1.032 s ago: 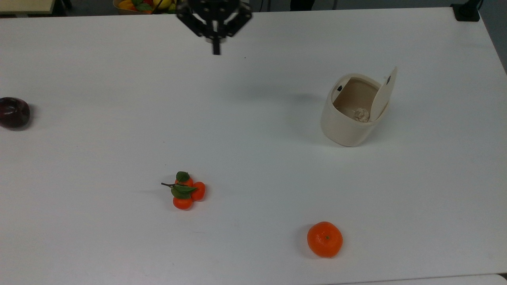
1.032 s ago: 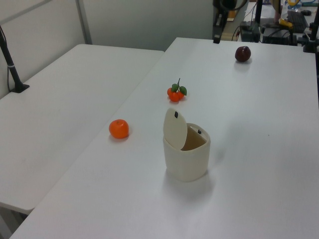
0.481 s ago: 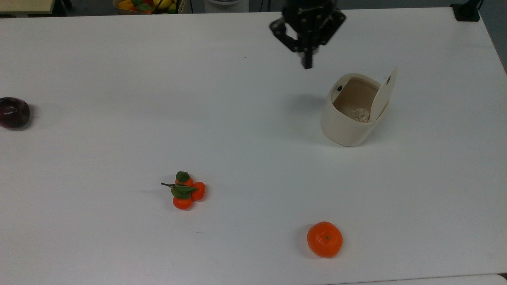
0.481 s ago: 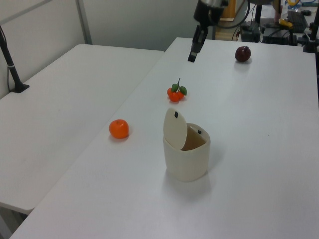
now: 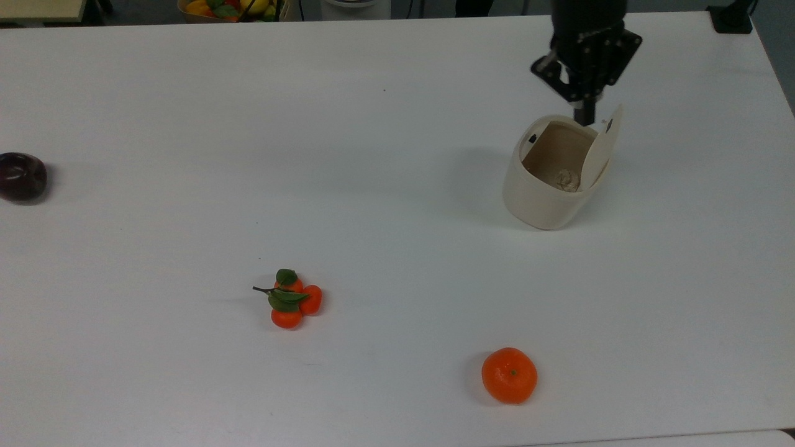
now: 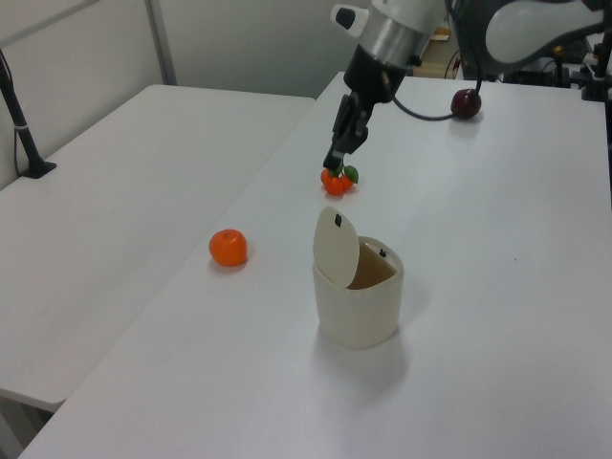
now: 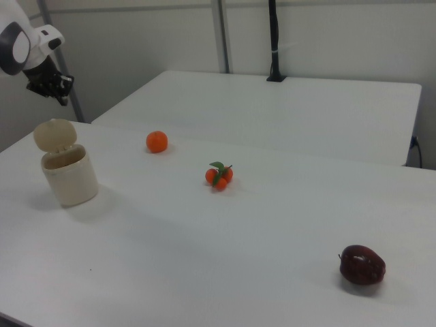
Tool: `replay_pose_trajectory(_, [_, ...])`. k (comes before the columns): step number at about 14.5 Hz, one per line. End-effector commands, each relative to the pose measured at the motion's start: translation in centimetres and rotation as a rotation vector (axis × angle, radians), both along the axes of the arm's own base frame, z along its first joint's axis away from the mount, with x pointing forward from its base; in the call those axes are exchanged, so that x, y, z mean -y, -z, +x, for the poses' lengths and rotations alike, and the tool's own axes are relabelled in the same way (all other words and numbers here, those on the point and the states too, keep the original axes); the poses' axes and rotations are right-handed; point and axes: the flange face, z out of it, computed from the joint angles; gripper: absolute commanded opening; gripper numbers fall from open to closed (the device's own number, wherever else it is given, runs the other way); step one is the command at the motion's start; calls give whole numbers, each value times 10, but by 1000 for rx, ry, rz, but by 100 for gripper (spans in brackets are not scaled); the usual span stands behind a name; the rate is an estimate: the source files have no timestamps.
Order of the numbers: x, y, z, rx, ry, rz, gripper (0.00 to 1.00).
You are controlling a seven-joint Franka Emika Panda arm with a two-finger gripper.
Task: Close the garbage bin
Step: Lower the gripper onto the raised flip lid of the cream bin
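Note:
The garbage bin is a cream-white tub on the top view's right side, with a tan inside. Its flat lid stands upright on the right rim, so the bin is open, and a crumpled wad lies inside. My gripper hangs just above the bin's far rim, close beside the lid's top edge, with its fingers together and nothing held. In the left view the gripper hovers above and behind the bin and lid. The right view shows the gripper above the bin.
An orange lies near the table's front edge. A cluster of small oranges with leaves sits mid-table. A dark red apple is at the top view's left edge. A fruit basket and a black clamp are at the far edge.
My gripper has travelled toward the top view's right and slightly nearer, from the far middle of the table to just over the bin's far rim. The bin and fruit have not moved.

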Motion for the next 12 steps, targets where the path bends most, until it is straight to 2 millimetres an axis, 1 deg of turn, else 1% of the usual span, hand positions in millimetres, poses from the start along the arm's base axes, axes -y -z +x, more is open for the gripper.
replay_pose_trajectory(1, [-25,13,-5,34,-35,25,0])
replay_pose_trajectory(2, [-30,15,-7,35,-44,23,0])
replay_pose_trajectory(3, [-35,22,-8,27,-53,18,0])
replay_pose_trajectory(4, [-47,26,-14,21,-73,13,0])
replay_pose_trajectory(5, [-52,28,-17,18,-82,9,0])
replay_pose_trajectory(10, [-53,32,-20,11,-133,-20,0])
replay_pose_trajectory(12, [-51,39,-22,-24,-171,-60,0])
